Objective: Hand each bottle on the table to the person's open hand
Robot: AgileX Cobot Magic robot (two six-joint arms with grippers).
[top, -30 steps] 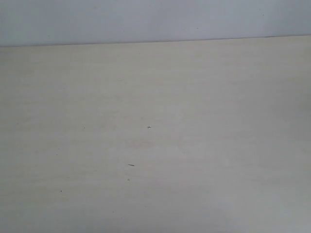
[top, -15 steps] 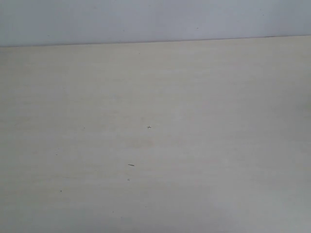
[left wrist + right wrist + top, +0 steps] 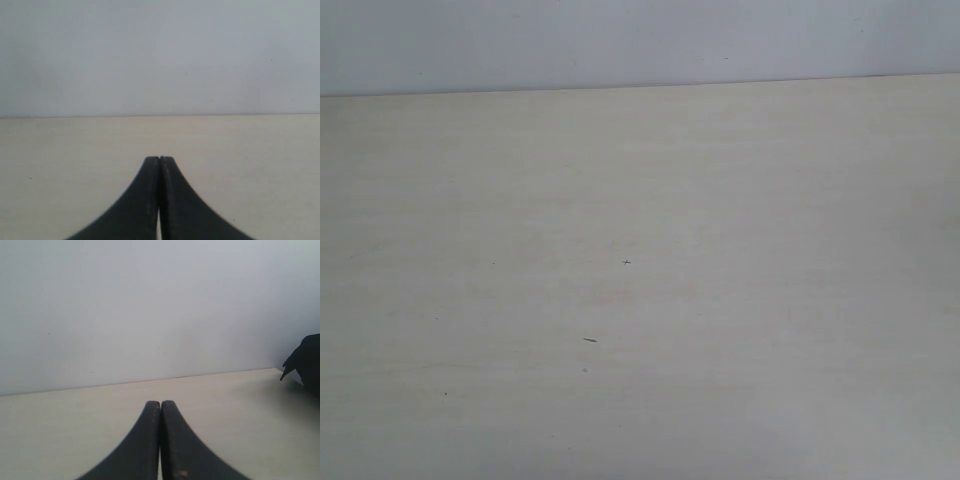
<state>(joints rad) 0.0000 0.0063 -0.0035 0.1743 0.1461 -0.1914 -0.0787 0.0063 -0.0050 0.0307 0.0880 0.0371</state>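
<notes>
A plain, pale grey-blue wall (image 3: 640, 40) fills the background, softly and evenly lit, with faint specks.

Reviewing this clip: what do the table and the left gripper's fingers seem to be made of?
The table: probably laminate or painted board, matte pale cream, with faint grain-like streaks and dark specks. Fingers of the left gripper: likely plastic or rubber, matte black, no glints; blur hides more.

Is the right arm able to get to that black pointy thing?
Probably yes. Nothing stands between the right gripper and the black shape; only bare table lies that way. The jaws are shut, so they would need to open to grab it. What it is, I cannot tell.
</notes>
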